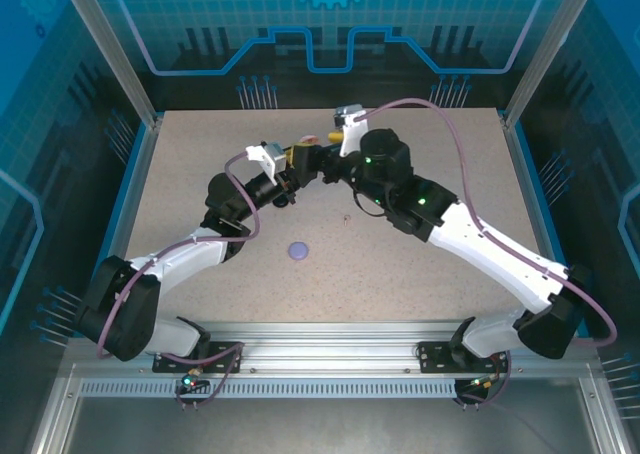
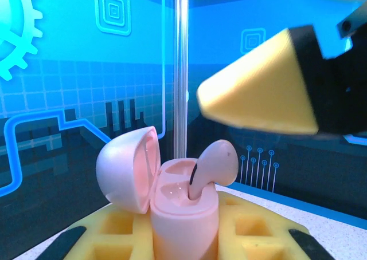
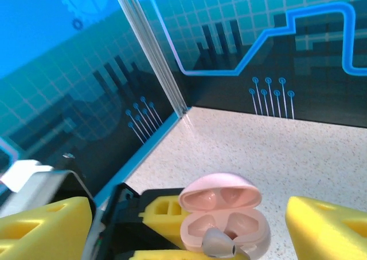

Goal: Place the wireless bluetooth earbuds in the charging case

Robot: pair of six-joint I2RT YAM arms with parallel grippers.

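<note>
My left gripper (image 2: 183,240) is shut on the pale pink charging case (image 2: 183,211), gripping its lower body between the yellow pads (image 2: 114,231). The lid is swung open to the left. One pale pink earbud (image 2: 215,165) stands with its stem in the case's right-hand slot, and the other slot is bare. From the right wrist, the case (image 3: 229,214) and the earbud (image 3: 218,244) lie between the spread yellow fingers (image 3: 49,225) of my right gripper (image 3: 189,220), which is open and holds nothing. From above, both grippers (image 1: 300,160) (image 1: 325,164) meet near the table's far middle.
A round lilac case (image 1: 299,251) lies shut on the table nearer the arms. A tiny dark item (image 1: 346,220), too small to identify, lies to its right. The back wall and a corner post (image 3: 155,71) stand close behind the held case.
</note>
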